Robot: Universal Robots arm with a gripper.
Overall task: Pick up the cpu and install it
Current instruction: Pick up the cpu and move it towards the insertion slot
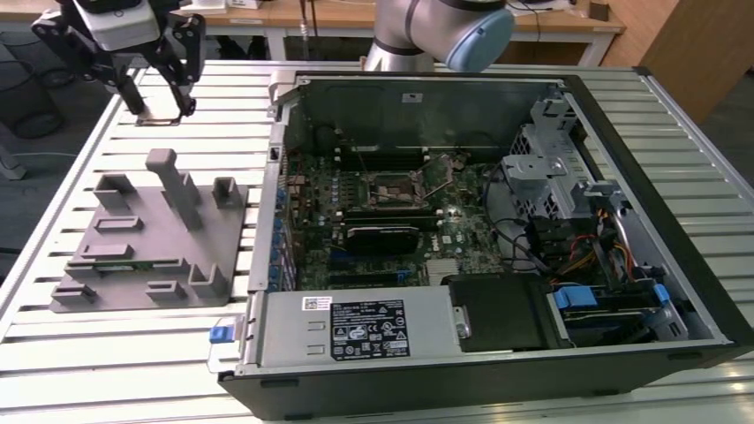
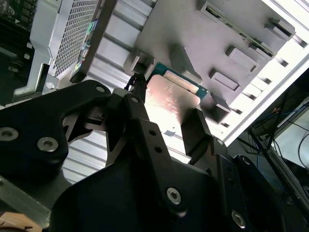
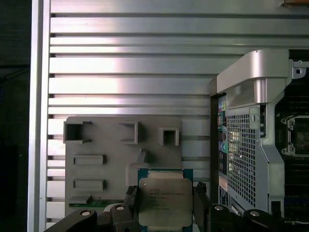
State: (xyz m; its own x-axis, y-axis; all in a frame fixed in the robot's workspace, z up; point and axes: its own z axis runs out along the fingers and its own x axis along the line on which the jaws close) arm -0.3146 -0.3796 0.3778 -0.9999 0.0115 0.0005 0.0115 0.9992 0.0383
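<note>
Widest first: the slatted worktop (image 1: 141, 353) runs right across the exterior view. The open computer case (image 1: 471, 389) fills that view's centre and right. Its motherboard (image 1: 471, 221) is laid bare, with the silvery metal socket frame (image 1: 393, 188) near the middle of the board. The arm (image 1: 454, 31) rises at top centre, behind the case. At centre left sits the grey fixture (image 1: 141, 256), its moulded blocks standing up.

In the upper left of the exterior view hangs the end effector (image 1: 161, 112), fingers pointing down. It is above the worktop past the fixture's far end and well apart from the case.

Both wrist views show the prize: the cpu (image 3: 165, 203) is clamped between the two black fingers (image 2: 140, 111), which press on two opposite edges. It looks to be lifted clear of the fixture.

So I'd call the pick-up done and the carry stage in hand, with the install not yet made and the socket frame a long way off.

The chip lies flat, its silvery top facing up toward the wrist and a thin green rim showing round it. It is near enough square that there is no long axis to speak of. In the first wrist view its edges run square with the worktop's slats and the fixture's sides.

My read is that seating it calls for keeping it level, holding the grip firm, and matching its edges to the socket frame before any lowering.
</note>
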